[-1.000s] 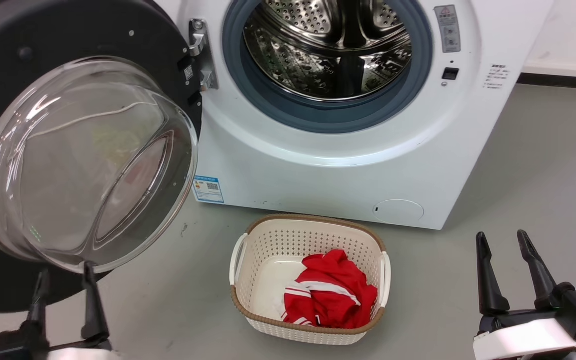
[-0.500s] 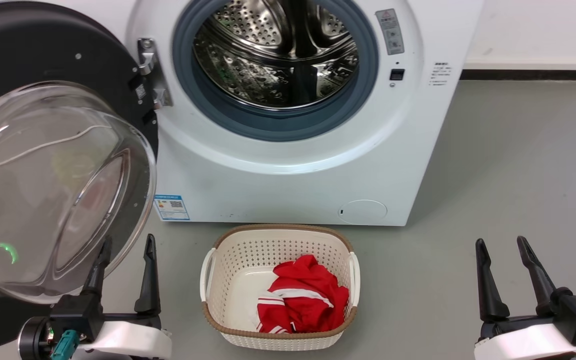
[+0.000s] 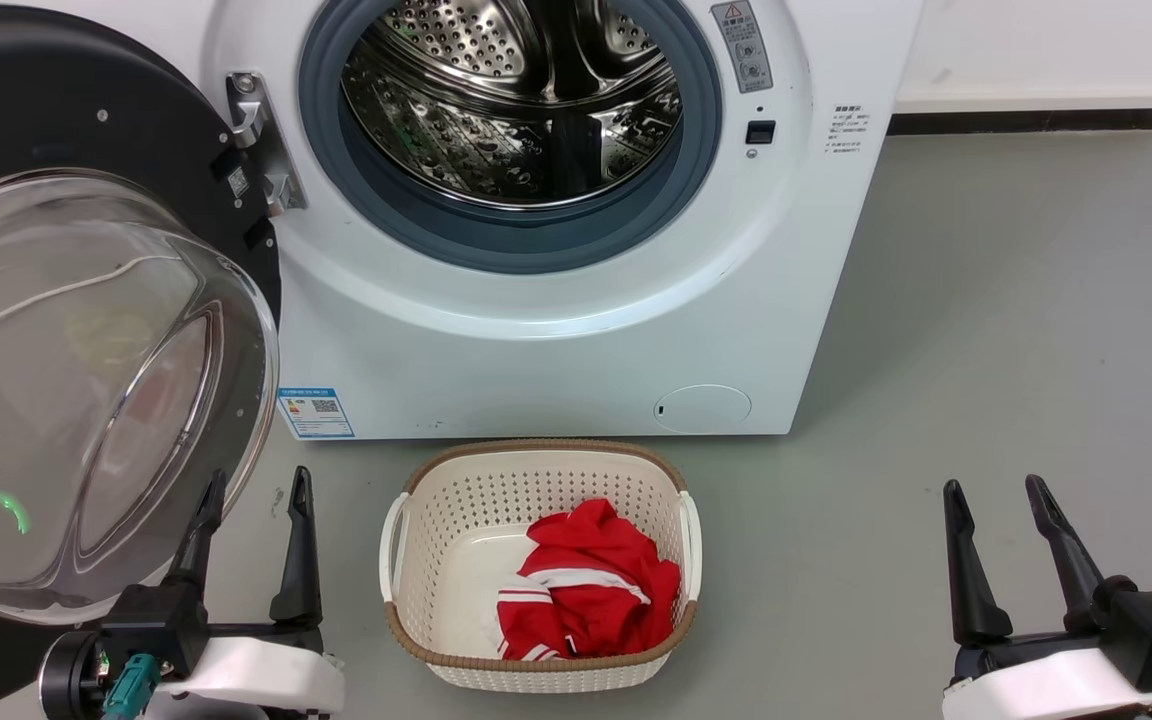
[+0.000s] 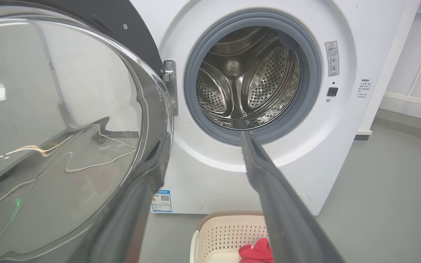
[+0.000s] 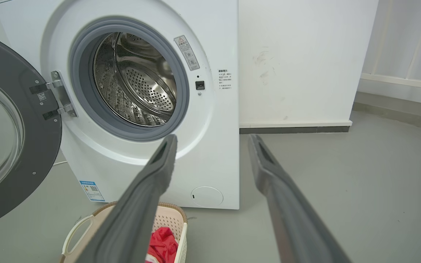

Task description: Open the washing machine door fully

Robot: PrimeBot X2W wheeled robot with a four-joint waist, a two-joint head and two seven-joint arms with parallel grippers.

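Head view: washing machine door (image 3: 56,110) stands open leftward, bowl (image 3: 86,390) toward camera; left hand (image 3: 258,478), right hand (image 3: 994,485) spread, empty

Round black washing machine door (image 3: 86,330) stands left of white washing machine (image 3: 536,350); cream perforated basket (image 3: 556,485) sits before it.

I count one washing machine (image 3: 556,360), and on it one door (image 3: 56,110), one steel drum (image 3: 506,110), one grey-blue rubber ring (image 3: 536,240), one metal hinge (image 3: 261,150), one blue label (image 3: 315,413) and one round cap (image 3: 702,408). On the floor (image 3: 986,330) there is one cream laundry basket (image 3: 546,447) with two white handles (image 3: 392,545), and one red garment (image 3: 586,590) in it. I have two grippers, my left gripper (image 3: 258,480) and my right gripper (image 3: 994,487), each with two dark fingers (image 3: 298,550).
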